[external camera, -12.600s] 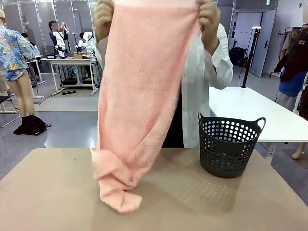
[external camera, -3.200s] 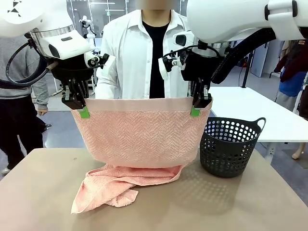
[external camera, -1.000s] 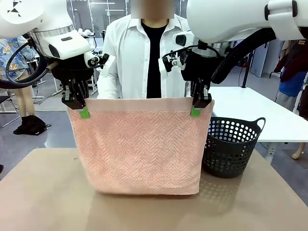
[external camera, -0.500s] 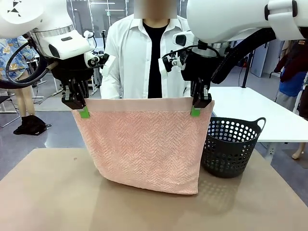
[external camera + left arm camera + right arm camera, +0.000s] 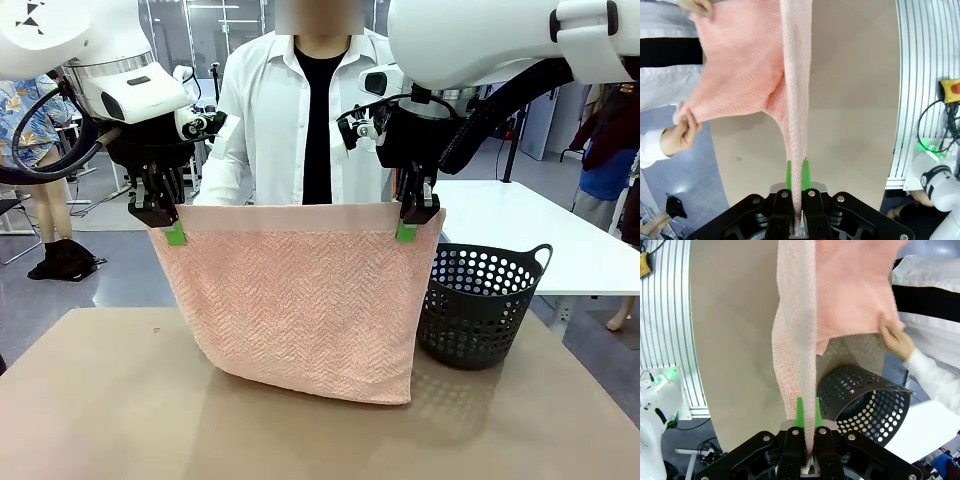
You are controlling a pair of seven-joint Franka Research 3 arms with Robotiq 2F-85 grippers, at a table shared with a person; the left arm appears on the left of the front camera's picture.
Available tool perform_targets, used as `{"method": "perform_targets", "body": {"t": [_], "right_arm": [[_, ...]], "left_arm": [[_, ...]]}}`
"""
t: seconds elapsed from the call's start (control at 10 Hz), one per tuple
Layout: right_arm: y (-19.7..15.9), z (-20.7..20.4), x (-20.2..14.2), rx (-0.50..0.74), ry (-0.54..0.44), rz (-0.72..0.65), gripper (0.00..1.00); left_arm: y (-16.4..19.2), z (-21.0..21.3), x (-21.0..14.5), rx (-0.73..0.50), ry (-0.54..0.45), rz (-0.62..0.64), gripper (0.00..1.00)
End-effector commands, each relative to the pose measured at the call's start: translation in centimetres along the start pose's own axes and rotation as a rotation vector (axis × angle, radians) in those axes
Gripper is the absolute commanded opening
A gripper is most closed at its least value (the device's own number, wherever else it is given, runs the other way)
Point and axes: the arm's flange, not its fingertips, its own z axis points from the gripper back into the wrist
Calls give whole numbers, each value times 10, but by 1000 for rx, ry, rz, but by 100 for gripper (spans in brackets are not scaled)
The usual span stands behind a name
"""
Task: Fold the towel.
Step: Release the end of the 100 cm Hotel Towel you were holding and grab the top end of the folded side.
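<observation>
Hanging spread, the towel (image 5: 300, 300) is pinched at its top corners by left gripper (image 5: 176, 235) and right gripper (image 5: 405, 231).

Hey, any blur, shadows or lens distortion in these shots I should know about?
Front view: sharp, evenly lit, the towel throwing a soft shadow on the table. Left wrist view: wide-angle bending curves the table edge. Right wrist view: same bending, warping the basket.

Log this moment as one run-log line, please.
left pincer: shut on towel corner | right pincer: shut on other corner | person's hands: holding far end | basket: on table, beside towel
</observation>
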Motion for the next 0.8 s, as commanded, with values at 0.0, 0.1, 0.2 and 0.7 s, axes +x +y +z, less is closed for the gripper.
{"method": "perform_targets", "body": {"t": [0.0, 0.1, 0.2, 0.7], "right_arm": [[0, -1, -1, 0, 4, 3, 0], [0, -1, -1, 0, 4, 3, 0], [0, -1, -1, 0, 4, 3, 0], [0, -1, -1, 0, 4, 3, 0]], "left_arm": [[1, 2, 0, 5, -2, 1, 0], [1, 2, 0, 5, -2, 1, 0], [1, 2, 0, 5, -2, 1, 0], [1, 2, 0, 5, -2, 1, 0]]}}
